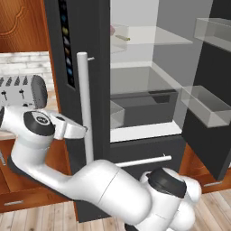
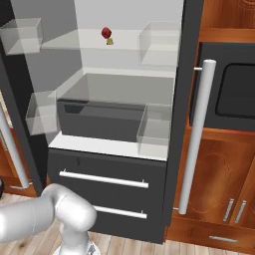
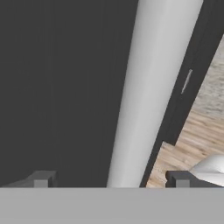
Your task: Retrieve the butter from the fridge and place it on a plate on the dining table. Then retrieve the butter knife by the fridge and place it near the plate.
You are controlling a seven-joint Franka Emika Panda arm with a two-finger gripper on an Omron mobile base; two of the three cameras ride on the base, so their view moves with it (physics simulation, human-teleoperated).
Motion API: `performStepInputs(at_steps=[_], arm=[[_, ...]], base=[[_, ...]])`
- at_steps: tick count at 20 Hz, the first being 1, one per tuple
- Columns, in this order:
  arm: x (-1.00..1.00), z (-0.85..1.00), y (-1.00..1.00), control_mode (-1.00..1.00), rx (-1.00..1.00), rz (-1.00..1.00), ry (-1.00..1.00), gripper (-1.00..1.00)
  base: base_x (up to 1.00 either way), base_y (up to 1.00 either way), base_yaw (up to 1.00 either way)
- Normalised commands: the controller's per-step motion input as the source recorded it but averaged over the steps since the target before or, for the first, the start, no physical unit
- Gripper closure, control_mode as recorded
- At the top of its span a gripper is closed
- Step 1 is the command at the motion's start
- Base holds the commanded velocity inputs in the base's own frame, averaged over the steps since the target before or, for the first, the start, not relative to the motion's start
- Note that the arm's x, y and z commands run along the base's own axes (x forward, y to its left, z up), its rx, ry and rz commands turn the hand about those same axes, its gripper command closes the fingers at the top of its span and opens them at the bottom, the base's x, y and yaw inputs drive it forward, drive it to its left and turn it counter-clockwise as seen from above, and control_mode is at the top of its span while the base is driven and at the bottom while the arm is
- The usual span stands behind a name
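- Standing wide open, the fridge [image 2: 124, 164] shows its shelves, clear bins and the two lower drawers with white bar pulls.
- Butter [image 2: 109, 42] is up on the top shelf, a tiny yellowish bit right under a small red round thing [image 2: 106, 33]. From the left base view it's the little stick [image 1: 122, 38] near the shelf's front left corner.
- Gripper [image 3: 109, 179] is right at the left door's long white handle [image 1: 85, 106]. In the hand view the two dark fingertips [image 3: 41, 179] sit far apart with the handle running up between them, so the jaws are spread, not clamping it as far as I can see.
- Arm is folded low in front of the fridge, wrist pointing at that handle from the left side.
- Toaster [image 1: 22, 90] sits on the counter left of the fridge, behind the arm.
- Right of the fridge, wood cabinets and a dark oven window [image 2: 236, 94].
- Wood floor underneath.
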Motion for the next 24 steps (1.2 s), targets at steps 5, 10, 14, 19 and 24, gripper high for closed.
performStepInputs(at_steps=[5,10,14,19,24], arm=[[-0.80,-0.19,-0.33,-1.00,-0.01,0.08,0.00,-1.00],[-0.95,-0.11,-0.76,-1.00,0.00,0.34,0.00,-1.00],[-0.59,0.00,-0.83,-1.00,0.00,0.37,0.01,-1.00],[-0.29,-0.01,-1.00,-1.00,0.00,0.19,0.10,-1.00],[-0.02,-0.04,-1.00,-1.00,0.64,0.07,0.11,-1.00]], base=[[0.00,0.00,0.00],[0.00,0.00,0.00],[0.00,0.00,0.00],[0.00,0.00,0.00],[0.00,0.00,0.00]])
